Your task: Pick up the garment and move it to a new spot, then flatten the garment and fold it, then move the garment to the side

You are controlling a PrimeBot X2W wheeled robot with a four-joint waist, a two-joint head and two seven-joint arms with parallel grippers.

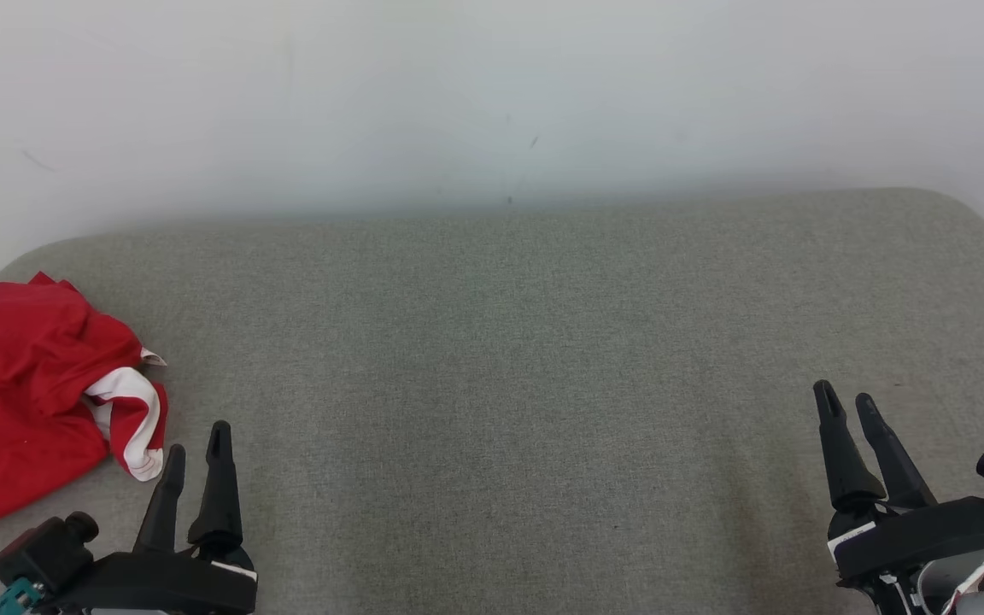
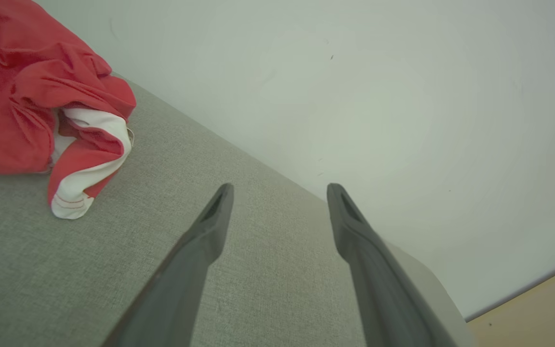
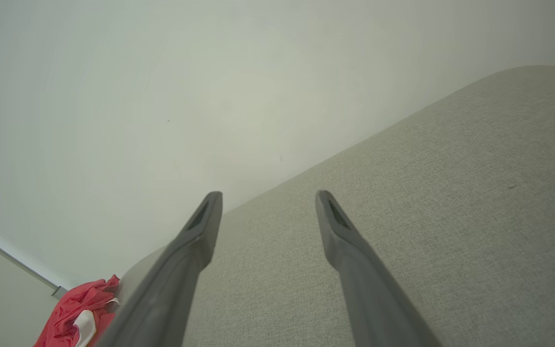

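At the left edge of the grey woven-fabric tabletop point(image 1: 492, 359) I see the crumpled red-and-white cloth garment point(image 1: 22, 393). It looks unfolded, so I judge nothing done yet. Just right of it my left gripper point(image 1: 196, 444) gapes empty. At the far right, my right gripper point(image 1: 846, 399) does too.

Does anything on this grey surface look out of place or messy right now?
Yes: the red garment lies crumpled in a heap at the left end of the grey surface, a white-banded fold poking out toward the left gripper. It is not flattened or folded yet. Nothing looks damaged or spilled.
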